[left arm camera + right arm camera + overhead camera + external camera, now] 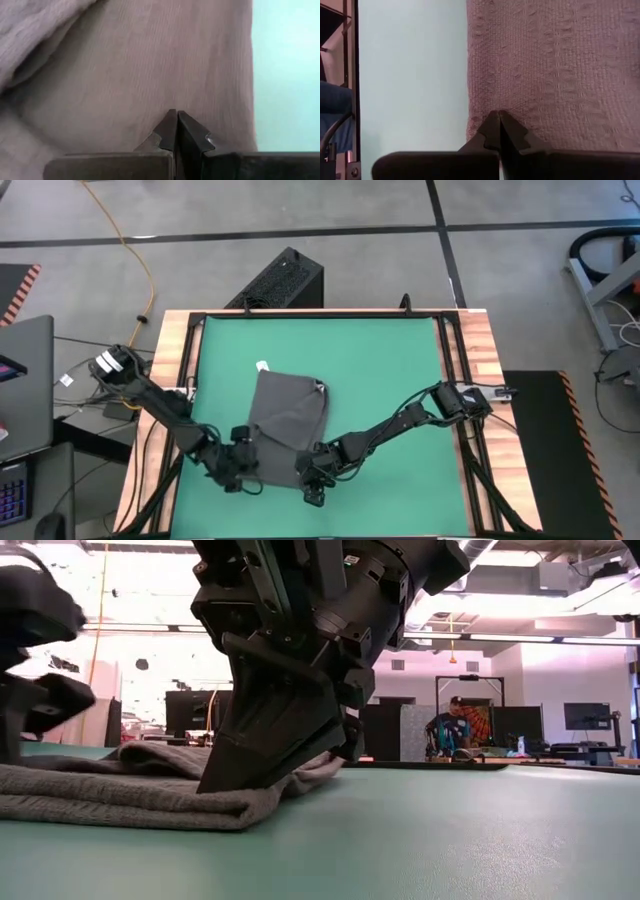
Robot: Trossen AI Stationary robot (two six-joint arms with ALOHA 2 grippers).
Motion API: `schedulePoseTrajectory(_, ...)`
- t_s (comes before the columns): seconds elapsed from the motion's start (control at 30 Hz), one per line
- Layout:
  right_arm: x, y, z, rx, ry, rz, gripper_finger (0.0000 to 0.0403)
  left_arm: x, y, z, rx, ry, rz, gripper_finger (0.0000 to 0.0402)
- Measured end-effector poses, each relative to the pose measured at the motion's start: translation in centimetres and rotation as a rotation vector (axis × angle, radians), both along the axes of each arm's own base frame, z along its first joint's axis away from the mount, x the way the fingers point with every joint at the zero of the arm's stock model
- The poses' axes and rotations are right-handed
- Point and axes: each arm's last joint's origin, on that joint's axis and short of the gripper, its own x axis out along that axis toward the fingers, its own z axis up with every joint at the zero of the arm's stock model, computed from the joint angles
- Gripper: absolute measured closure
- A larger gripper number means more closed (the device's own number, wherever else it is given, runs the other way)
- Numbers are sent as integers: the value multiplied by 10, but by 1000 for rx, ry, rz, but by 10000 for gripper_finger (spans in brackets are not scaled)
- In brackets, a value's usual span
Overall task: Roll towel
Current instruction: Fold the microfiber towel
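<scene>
The dark grey towel (285, 415) lies on the green mat (390, 370), folded thick along its near edge (150, 808), its white tag (262, 366) at the far edge. My right gripper (310, 475) is shut at the towel's near right corner (485, 100). My left gripper (247, 446) is shut too. It slants down over the towel's near left part (150, 65), and its fingertips (176, 114) are close to the cloth. In the low view the left arm (35, 650) is a dark blur above the towel's left end. My right gripper presses its shut fingertips (215, 783) onto the towel's top layer just inside its right edge (475, 117), slanting down from the table's right. The cloth lies flat on the mat under them. Whether any cloth is between the fingers I cannot tell. My left gripper: I cannot tell whether it touches the towel.
Bare green mat lies right of the towel (450, 830) and beyond it. A black frame (465, 340) borders the mat. A black box (285, 280) stands on the floor past the far edge, a laptop (25, 380) is off the left side, and a person (445, 730) is far back in the room.
</scene>
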Motion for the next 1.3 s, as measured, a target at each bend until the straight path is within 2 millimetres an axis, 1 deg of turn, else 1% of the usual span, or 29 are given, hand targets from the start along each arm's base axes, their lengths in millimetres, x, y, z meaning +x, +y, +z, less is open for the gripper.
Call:
schedulePoseTrajectory(0.1,0,0,0,2,3,-4,389,-5,0,8,1,-20,-30,401)
schedulePoseTrajectory(0.17,0,0,0,7,5,-13,389,-5,-2,21,-38,-67,-51,402)
schedulePoseTrajectory(0.27,0,0,0,10,4,-15,389,0,-9,53,-102,-282,-33,401)
schedulePoseTrajectory(0.33,0,0,0,9,4,-15,389,-3,-8,57,-65,-370,10,402)
schedulePoseTrajectory(0.4,0,0,0,9,5,-15,389,-5,-7,52,-42,-386,15,402)
schedulePoseTrajectory(0.5,0,0,0,10,5,-15,389,-4,-14,47,-95,-407,27,401)
schedulePoseTrajectory(0.6,0,0,0,9,5,-14,389,-9,-20,24,-75,-348,24,401)
schedulePoseTrajectory(0.7,0,0,0,9,5,-14,389,-9,-29,19,-136,-363,51,401)
schedulePoseTrajectory(0.77,0,0,0,10,5,-14,389,-13,-33,13,-142,-346,68,402)
schedulePoseTrajectory(0.87,0,0,0,10,5,-14,389,-20,-38,13,-145,-383,112,401)
schedulePoseTrajectory(1.0,0,0,0,10,6,-13,389,-29,-39,-1,-79,-350,138,402)
schedulePoseTrajectory(1.17,0,1,0,23,12,-4,389,-33,-44,-19,-98,-334,179,402)
schedulePoseTrajectory(1.3,-1,1,0,26,16,-1,387,-37,-47,-24,-121,-342,214,402)
